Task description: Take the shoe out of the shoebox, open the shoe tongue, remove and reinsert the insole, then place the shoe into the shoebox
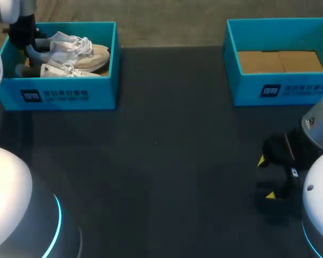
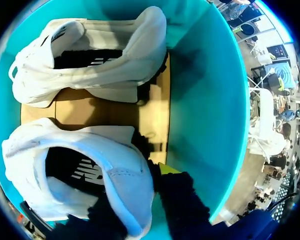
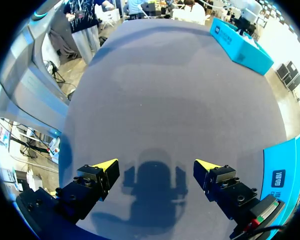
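Dark table, teal shoebox with two white shoes inside. Left gripper down at heel of farther shoe; clamped or not, cannot tell. Right gripper wide apart over table. Seemingly the putting-back step; needed next: release of heel if clamped, gripper out of box.

dark table bears left shoebox and right shoebox.
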You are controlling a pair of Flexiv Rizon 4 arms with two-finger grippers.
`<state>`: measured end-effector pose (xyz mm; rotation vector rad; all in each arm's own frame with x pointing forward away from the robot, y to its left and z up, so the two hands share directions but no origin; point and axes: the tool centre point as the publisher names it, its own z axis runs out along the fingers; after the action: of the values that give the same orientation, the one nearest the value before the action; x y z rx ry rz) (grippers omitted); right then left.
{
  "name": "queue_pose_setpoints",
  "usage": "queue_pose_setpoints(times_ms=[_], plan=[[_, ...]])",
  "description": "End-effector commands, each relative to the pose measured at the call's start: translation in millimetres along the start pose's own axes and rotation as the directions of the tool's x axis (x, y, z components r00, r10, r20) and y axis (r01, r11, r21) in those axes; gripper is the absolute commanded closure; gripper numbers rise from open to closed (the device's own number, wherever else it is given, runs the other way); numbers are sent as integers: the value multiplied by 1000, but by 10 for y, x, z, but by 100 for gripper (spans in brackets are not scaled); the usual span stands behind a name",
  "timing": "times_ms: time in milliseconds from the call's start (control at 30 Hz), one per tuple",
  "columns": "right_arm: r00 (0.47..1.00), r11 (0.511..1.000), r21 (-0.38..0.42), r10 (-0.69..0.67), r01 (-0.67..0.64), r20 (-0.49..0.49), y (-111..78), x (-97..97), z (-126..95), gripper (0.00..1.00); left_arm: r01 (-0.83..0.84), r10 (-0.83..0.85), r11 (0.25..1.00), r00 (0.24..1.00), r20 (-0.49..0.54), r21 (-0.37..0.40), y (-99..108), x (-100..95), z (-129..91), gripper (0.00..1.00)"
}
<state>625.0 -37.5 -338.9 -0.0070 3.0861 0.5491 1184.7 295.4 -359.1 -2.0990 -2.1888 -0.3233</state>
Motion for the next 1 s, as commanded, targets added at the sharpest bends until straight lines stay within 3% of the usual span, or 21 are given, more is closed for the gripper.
queue_pose_setpoints(times_ms=[33,100,267,433,600,800,1000], plan=[[1000,1000,5,1,-1,4,8,19,2,0,1,-1,1000,1000,0,1,11,11,-10,62],[1000,1000,5,1,-1,4,8,19,2,0,-2,2,1000,1000,3,4,8,19,-6,51],[1000,1000,5,1,-1,4,8,19,2,0,-5,5,1000,1000,2,4,-23,35,-1,40],[1000,1000,5,1,-1,4,8,19,2,0,0,0,1000,1000,14,1,-28,57,-33,41],[1000,1000,5,1,-1,4,8,19,2,0,7,-8,1000,999,41,4,-38,56,-80,31],[1000,1000,5,1,-1,4,8,19,2,0,8,-9,1000,998,70,8,-63,12,-128,33],[1000,1000,5,1,-1,4,8,19,2,0,42,-43,999,989,142,8,-69,8,-323,14]])
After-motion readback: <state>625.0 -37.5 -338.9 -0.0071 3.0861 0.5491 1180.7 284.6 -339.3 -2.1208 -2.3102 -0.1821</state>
